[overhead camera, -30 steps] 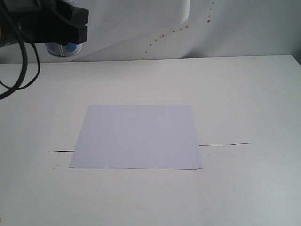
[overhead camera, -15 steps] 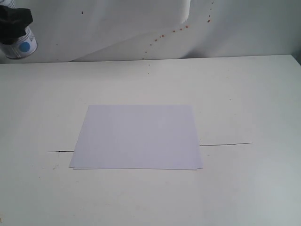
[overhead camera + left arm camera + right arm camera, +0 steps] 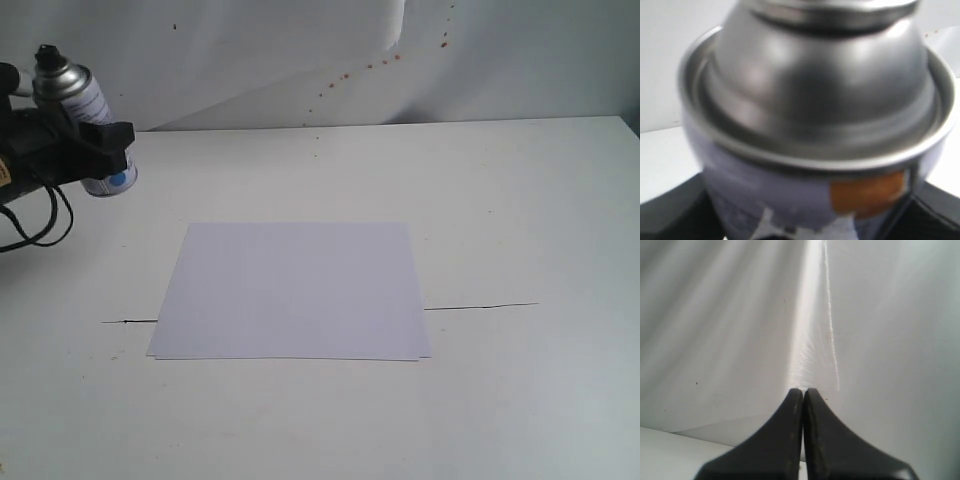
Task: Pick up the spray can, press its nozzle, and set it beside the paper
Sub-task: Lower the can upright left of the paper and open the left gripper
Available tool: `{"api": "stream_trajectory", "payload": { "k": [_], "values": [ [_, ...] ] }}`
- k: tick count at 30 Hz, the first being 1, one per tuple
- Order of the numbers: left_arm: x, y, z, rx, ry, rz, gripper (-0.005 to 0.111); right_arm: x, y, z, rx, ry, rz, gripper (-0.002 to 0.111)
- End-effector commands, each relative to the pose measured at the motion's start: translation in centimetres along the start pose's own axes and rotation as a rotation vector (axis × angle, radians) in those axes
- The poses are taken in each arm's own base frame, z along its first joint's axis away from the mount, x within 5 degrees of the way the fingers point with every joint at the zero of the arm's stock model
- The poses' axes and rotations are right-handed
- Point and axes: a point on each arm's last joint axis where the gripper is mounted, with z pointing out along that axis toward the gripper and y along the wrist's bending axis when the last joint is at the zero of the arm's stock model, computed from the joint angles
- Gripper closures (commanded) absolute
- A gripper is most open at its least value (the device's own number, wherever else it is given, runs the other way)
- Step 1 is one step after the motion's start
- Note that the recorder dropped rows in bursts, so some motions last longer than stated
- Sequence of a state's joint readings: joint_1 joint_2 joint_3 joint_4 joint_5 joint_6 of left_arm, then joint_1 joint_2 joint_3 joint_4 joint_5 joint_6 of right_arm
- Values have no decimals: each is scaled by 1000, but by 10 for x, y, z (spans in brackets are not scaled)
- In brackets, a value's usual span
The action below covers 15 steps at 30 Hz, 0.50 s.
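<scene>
Tool status first: the left tool (image 3: pixel 92 142) is clamped on the spray can (image 3: pixel 97 98), with its black fingers (image 3: pixel 108 133) hugging the body about halfway down. The can is tilted, top leaning left, and the little black nozzle (image 3: pixel 45 52) is bare on top with nothing touching it. The blue dot (image 3: pixel 118 180) shows near the base. Up close in the left wrist view it's mostly silver dome and rim, pretty blurry. The can sits over the far left of the tabletop (image 3: pixel 520 200), well apart from the paper (image 3: pixel 295 290), which lies flat in the middle. Can't tell if the base touches the tabletop. The right tool (image 3: pixel 803 394) is off on its own — jaws pressed together, holding nothing, with white backdrop (image 3: pixel 730 315) behind it.
</scene>
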<state>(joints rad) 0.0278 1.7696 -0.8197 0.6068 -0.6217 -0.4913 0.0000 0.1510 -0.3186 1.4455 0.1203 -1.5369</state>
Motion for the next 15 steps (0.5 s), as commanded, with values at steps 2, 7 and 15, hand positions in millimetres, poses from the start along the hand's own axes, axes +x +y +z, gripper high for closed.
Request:
{"api": "stream_trajectory", "payload": {
  "k": [2,7,15],
  "values": [
    [11,2,13,30,-79,9,107,0,0,-1,4,-3,5,108],
    [33,9,24,-7,-47,-36,107,0,0,-1,4,-3,5,108],
    [58,13,37,-2,2,-18,107,0,0,-1,3,-3,7,108]
  ]
}}
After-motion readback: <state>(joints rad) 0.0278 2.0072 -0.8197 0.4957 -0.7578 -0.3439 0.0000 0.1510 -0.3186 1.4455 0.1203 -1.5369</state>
